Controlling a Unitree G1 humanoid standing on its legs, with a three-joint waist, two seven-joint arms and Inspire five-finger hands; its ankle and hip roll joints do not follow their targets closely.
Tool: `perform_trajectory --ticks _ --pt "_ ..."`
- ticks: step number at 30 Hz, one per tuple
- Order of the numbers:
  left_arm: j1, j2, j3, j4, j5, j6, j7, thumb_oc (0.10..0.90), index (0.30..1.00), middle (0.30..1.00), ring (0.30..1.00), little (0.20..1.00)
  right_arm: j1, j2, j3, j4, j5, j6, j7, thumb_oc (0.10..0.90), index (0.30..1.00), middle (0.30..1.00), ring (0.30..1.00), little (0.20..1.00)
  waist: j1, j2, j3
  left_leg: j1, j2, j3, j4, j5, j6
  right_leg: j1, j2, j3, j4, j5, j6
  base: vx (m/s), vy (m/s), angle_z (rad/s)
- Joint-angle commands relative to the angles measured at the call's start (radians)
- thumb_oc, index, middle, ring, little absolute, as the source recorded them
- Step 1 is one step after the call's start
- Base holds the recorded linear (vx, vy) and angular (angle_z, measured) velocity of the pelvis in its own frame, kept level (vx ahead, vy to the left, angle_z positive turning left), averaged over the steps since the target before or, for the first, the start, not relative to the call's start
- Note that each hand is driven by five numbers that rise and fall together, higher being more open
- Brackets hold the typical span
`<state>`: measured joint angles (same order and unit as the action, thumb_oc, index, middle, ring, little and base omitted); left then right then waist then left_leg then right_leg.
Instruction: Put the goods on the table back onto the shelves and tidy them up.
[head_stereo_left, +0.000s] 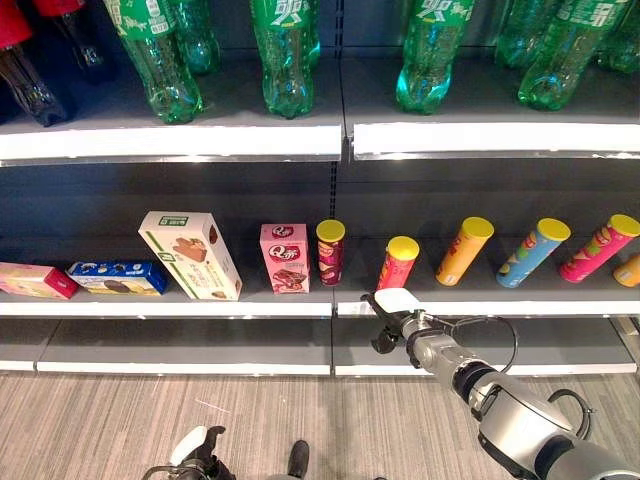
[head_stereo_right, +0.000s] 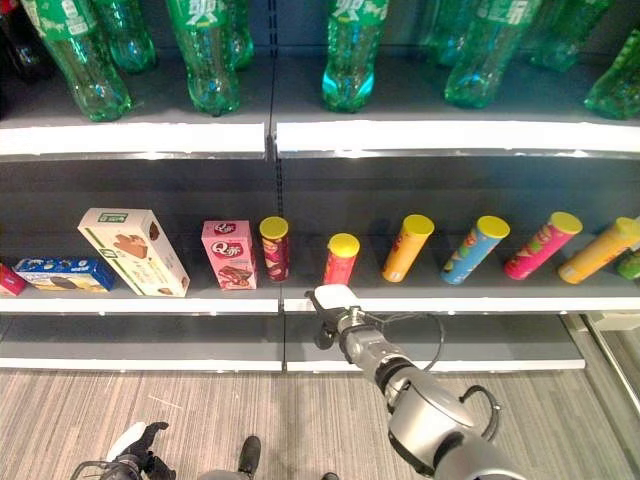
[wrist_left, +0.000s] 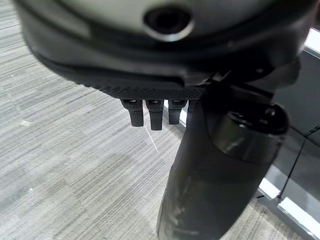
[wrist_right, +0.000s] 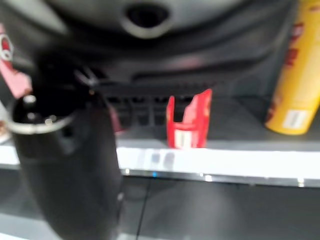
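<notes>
Right hand (head_stereo_left: 392, 318) hung at the front edge of the middle shelf (head_stereo_left: 480, 302), just in front of the red can (head_stereo_left: 398, 262) with a yellow lid. Its fingers looked straight and relaxed, empty, not touching the can. The can stood on the shelf, upright, between a dark red can (head_stereo_left: 330, 251) and an orange can (head_stereo_left: 463, 250). Left hand (wrist_left: 155, 110) hung low over the floor (wrist_left: 60, 150), fingers loose, holding nothing.

Bottles (head_stereo_left: 284, 55): green, upper shelf.
Shelf edges (head_stereo_left: 170, 143): white.
Large box (head_stereo_left: 190, 254): cream, green trim.
Small box (head_stereo_left: 284, 257): pink.
Flat box (head_stereo_left: 117, 277): blue.
Tube (head_stereo_left: 397, 263): red, yellow lid.
Tube (head_stereo_left: 464, 250): orange-yellow.
Tube (head_stereo_left: 533, 252): blue, yellow lid.
Floor (head_stereo_left: 120, 420): grey striped.
</notes>
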<state>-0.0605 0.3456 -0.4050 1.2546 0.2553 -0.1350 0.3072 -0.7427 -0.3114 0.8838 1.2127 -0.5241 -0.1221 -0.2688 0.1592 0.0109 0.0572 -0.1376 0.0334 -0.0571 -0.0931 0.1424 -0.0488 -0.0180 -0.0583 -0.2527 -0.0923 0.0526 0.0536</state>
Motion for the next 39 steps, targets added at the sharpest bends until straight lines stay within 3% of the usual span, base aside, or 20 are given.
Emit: perform_trajectory --ticks 1,7,17,39 --pt "-0.103 0.074 -0.056 0.03 -0.009 -0.027 0.003 0.8 0.9 0.9 0.9 0.9 -0.173 -0.049 -0.009 0.058 0.038 -0.008 -0.04 0.8 0.9 0.9 0.9 0.9 0.041 -0.018 0.02 0.018 -0.001 0.049 0.006 -0.1 -0.009 0.002 -0.072 0.011 0.034 -0.047 0.069 -0.03 0.01 0.14" --pt "-0.119 0.096 -0.062 0.013 -0.025 -0.036 -0.004 0.8 0.9 0.9 0.9 0.9 -0.22 -0.124 0.001 0.072 0.034 -0.005 -0.031 0.8 0.9 0.9 0.9 0.9 0.061 -0.009 0.057 -0.01 -0.01 0.034 0.006 -0.09 -0.004 -0.021 -0.077 0.008 0.04 -0.042 0.074 -0.02 0.012 0.06" --pt "-0.104 0.106 -0.054 0.001 -0.046 -0.043 -0.016 0.8 0.9 0.9 0.9 0.9 -0.244 -0.191 0.014 0.08 0.028 -0.001 -0.023 0.8 0.9 0.9 0.9 0.9 0.056 0.003 0.089 -0.034 -0.016 0.033 0.006 -0.084 0.0 -0.049 -0.083 0.018 0.045 -0.034 0.077 -0.01 0.003 0.0" --pt "-0.131 0.099 -0.06 0.009 -0.061 -0.043 -0.017 0.8 0.9 0.9 0.9 0.9 -0.298 -0.179 0.064 0.059 -0.02 -0.006 -0.023 0.8 0.9 0.9 0.9 0.9 0.048 -0.005 0.105 -0.049 -0.013 0.035 0.006 -0.086 -0.001 -0.074 -0.077 0.03 0.042 -0.029 0.074 0.0 0.0 0.0"
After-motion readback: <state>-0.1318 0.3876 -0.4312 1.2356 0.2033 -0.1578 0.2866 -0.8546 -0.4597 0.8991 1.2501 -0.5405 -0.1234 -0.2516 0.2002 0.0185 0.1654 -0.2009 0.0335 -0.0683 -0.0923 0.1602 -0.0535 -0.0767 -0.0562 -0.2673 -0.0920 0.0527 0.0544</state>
